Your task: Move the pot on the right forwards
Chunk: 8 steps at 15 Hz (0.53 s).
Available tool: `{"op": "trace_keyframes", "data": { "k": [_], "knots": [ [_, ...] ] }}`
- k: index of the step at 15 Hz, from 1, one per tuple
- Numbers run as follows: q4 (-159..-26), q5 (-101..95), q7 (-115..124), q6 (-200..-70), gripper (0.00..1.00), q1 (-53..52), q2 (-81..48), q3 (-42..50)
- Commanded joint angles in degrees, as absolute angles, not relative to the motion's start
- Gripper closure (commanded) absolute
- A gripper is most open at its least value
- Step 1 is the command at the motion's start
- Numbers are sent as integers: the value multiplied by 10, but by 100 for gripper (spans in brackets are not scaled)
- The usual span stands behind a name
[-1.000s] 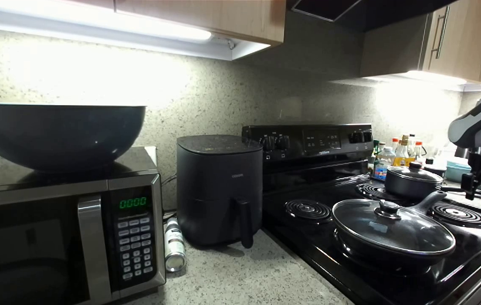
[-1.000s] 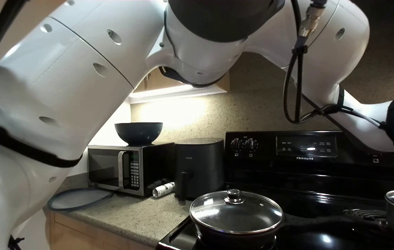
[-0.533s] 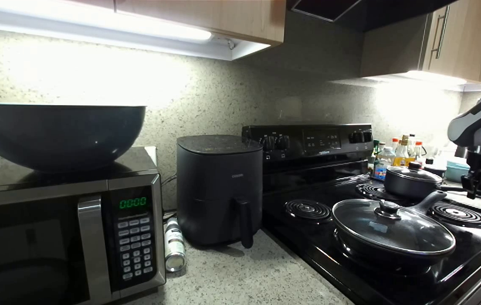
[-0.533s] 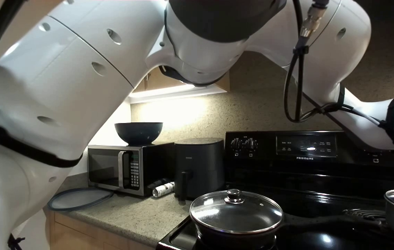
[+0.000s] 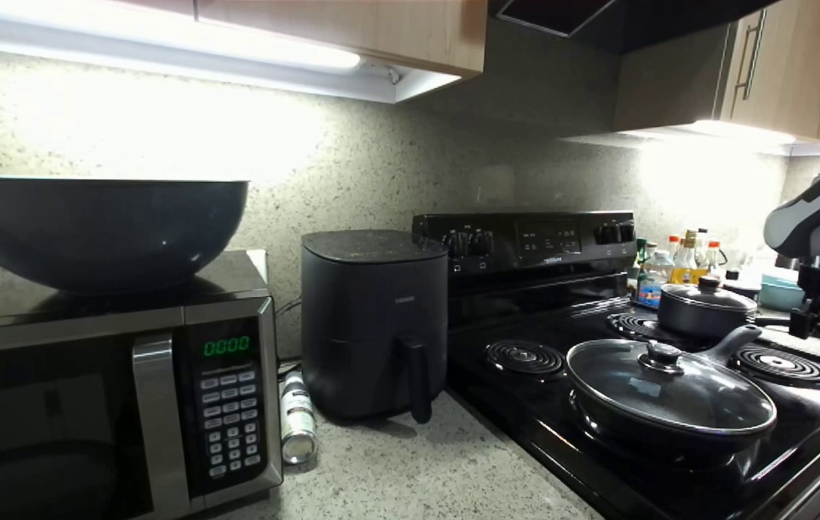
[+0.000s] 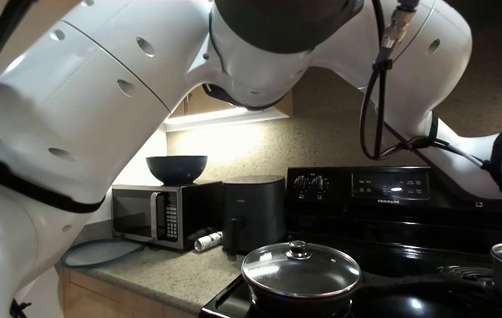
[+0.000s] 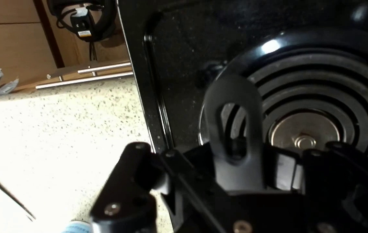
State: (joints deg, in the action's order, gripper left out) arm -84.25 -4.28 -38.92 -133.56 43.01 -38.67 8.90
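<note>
The gripper (image 7: 240, 163) has just clamped onto the handle (image 7: 254, 136) of the lidded saucepan (image 5: 704, 318), at the frame's right in both exterior views; the forward move can now probably begin.

Stove (image 5: 540, 404): one pot (image 5: 706, 318), one pan (image 5: 641, 433) (two knobbed lids (image 5: 706, 397)). Besides: one microwave (image 5: 107, 404), one air fryer (image 5: 374, 325).

arm (image 6: 257, 66): raised in bent arch | wrist (image 5: 807, 222): angled down | jaws: pointing down, clamped in grip

A dark bowl (image 5: 99, 235) sits on the microwave (image 5: 110, 412).
</note>
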Motion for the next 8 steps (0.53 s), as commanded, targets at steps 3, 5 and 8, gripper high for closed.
{"op": "trace_keyframes", "data": {
  "k": [3,5,8],
  "knots": [
    [-953,-70,-375,-1401,100,426,-326,126],
    [-980,-73,-373,-1420,100,425,-311,137],
    [-996,-81,-348,-1440,75,414,-302,154]
  ]
}}
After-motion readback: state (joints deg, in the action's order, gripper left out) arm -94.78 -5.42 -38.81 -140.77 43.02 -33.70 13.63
